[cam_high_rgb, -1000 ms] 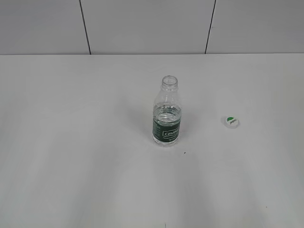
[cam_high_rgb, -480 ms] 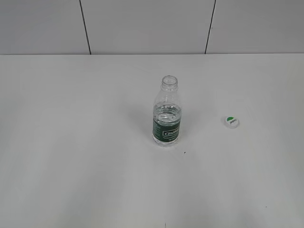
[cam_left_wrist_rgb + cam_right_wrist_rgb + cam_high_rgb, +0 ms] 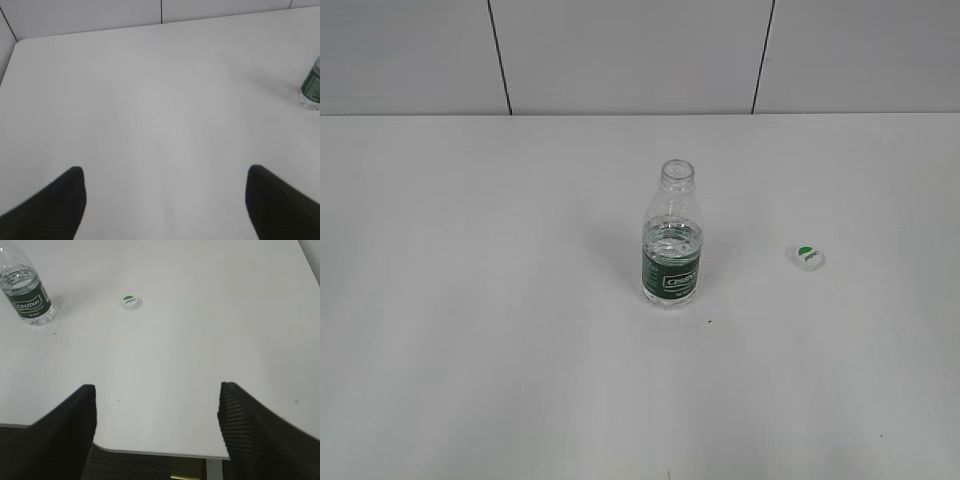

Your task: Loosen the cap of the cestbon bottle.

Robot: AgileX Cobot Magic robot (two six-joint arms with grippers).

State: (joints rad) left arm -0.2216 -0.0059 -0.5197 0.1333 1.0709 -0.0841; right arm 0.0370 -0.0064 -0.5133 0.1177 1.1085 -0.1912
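Neither bottle nor cap has moved in the last second. Left gripper [image 3: 165, 200] spread, empty; the cestbon bottle [image 3: 671, 240] stands uncapped far ahead to its right. Right gripper [image 3: 157, 425] spread too; the cap [image 3: 130, 302] lies well ahead-left, so loosening looks done.

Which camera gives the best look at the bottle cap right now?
The right wrist view: the cap lies top-up on the table, its green mark clear. The exterior view shows it small, right of the cestbon bottle. The left wrist view misses it.
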